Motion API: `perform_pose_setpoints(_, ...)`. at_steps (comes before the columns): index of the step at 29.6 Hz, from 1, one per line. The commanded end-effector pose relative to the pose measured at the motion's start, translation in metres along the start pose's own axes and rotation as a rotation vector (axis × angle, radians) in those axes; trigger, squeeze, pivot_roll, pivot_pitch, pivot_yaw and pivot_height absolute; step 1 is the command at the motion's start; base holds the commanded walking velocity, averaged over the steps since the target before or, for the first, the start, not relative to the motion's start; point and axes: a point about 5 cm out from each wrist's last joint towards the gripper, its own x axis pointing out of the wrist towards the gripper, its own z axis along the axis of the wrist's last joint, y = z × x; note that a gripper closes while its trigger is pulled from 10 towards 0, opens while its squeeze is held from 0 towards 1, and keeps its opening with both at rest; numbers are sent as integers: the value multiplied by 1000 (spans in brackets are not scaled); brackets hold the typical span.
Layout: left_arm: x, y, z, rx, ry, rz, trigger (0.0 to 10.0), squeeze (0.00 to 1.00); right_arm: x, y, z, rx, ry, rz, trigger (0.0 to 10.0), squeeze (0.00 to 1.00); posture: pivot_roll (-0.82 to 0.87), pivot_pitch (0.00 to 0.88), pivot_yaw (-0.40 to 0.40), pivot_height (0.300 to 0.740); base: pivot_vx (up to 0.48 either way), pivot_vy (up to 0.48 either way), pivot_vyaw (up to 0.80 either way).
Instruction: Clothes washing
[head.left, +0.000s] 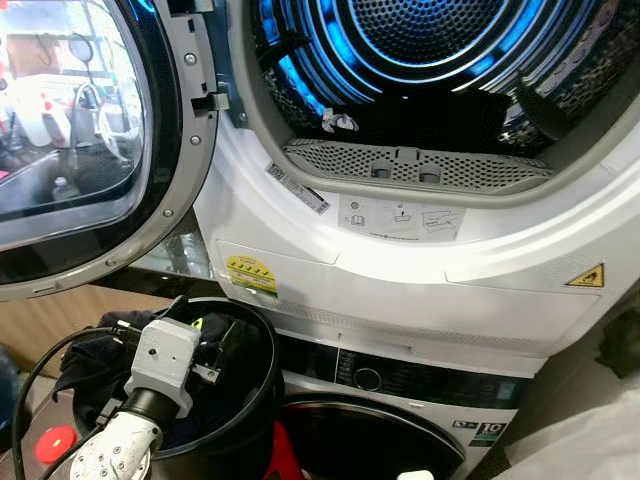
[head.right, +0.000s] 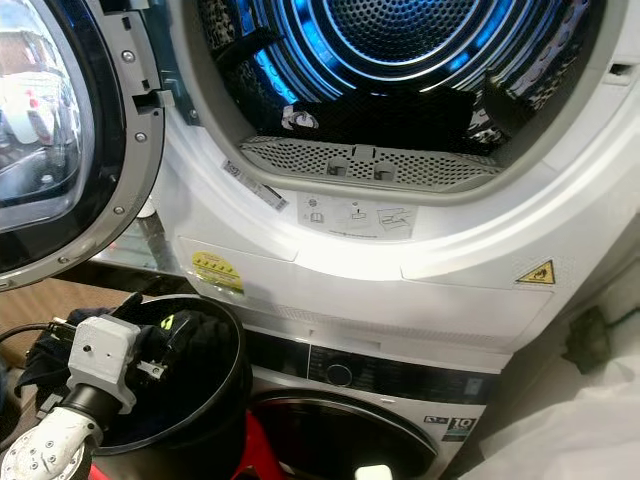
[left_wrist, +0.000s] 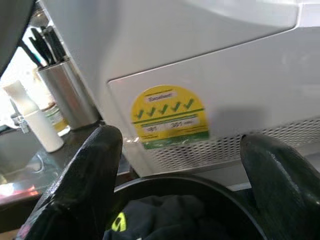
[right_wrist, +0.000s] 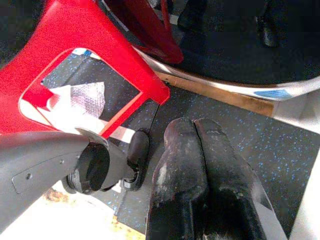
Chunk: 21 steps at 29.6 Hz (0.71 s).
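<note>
Right, the dryer (head.left: 430, 250) gapes overhead, door (head.left: 80, 140) swung wide. Below it, the black bucket (head.left: 245, 400) holds the dark clothes (left_wrist: 165, 217). Left gripper (left_wrist: 185, 165) hovers spread above them; right gripper (right_wrist: 200, 165) hangs clenched, empty. Risk, I'd say: snagging the rim. Yellow sticker (head.left: 251, 273): unreadable.

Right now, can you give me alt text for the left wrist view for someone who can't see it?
The left end effector is open, its two black fingers spread above a black bucket holding dark clothing. Behind stands a white dryer front with a yellow and green sticker; beside it, a metal holder of dark utensils and a white bottle.
</note>
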Motion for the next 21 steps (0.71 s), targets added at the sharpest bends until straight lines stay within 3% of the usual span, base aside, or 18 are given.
perform_pose_setpoints(1,0,-1,3,-10,-14,3,10000,0,0,-4,0,-2,2,-12,10000,0,217,0,37,740,0,0,0)
perform_pose_setpoints(21,4,-4,5,-13,-20,-13,10000,0,0,-4,1,-6,3,-12,10000,0,210,0,37,740,0,0,0)
